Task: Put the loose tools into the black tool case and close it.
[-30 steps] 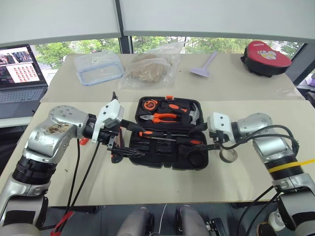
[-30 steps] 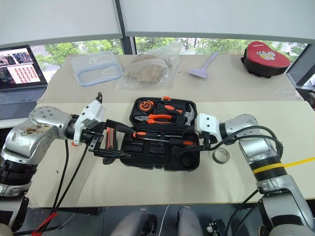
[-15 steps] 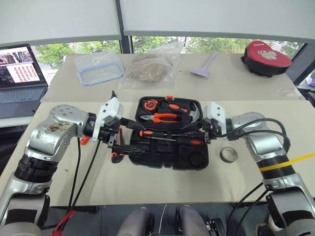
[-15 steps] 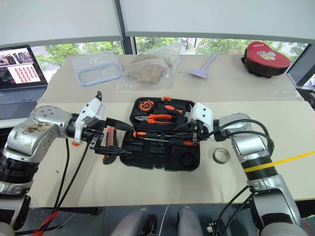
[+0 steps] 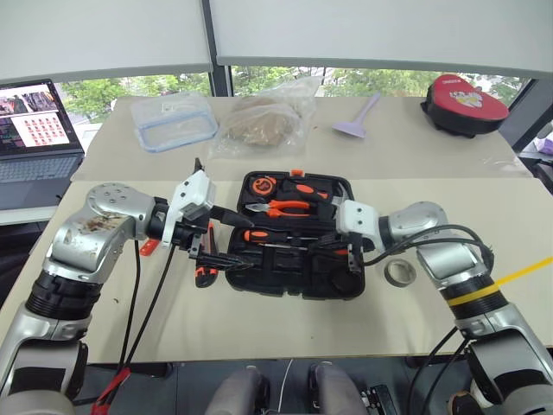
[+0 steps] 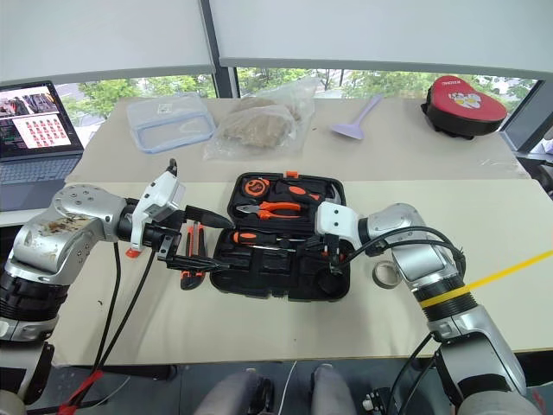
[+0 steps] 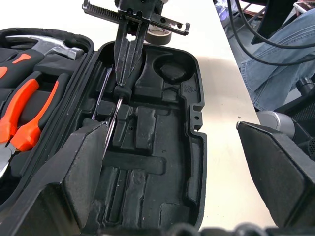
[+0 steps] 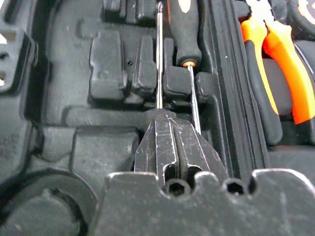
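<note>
The black tool case (image 5: pixel 346 290) lies open in the middle of the table. My right gripper (image 5: pixel 323 245) is shut, its tips (image 8: pixel 165 123) down in the case's near half on the black handle end of a screwdriver (image 7: pixel 114 120) that lies in a recess. A second black-and-orange screwdriver (image 5: pixel 257 235) lies beside it. My left gripper (image 5: pixel 226 239) hangs open over the case's left edge, its pads (image 7: pixel 74 182) wide apart and holding nothing. Below it on the table lies a black-and-orange utility knife (image 5: pixel 200 273). The grey tape roll (image 5: pixel 400 272) sits right of the case.
Orange-handled pliers (image 5: pixel 285 206), a hammer (image 5: pixel 341 195) and a tape measure (image 5: pixel 262 183) fill the case's far half. At the back stand a clear container (image 5: pixel 173 117), a plastic bag (image 5: pixel 268 117), a purple scraper (image 5: pixel 359 117) and a red-and-black pouch (image 5: pixel 467 97). A laptop (image 5: pixel 34 130) sits far left.
My right gripper has shut and swung left from the case's right edge to over its near half, down onto the screwdriver handle. The left arm has stayed put.
</note>
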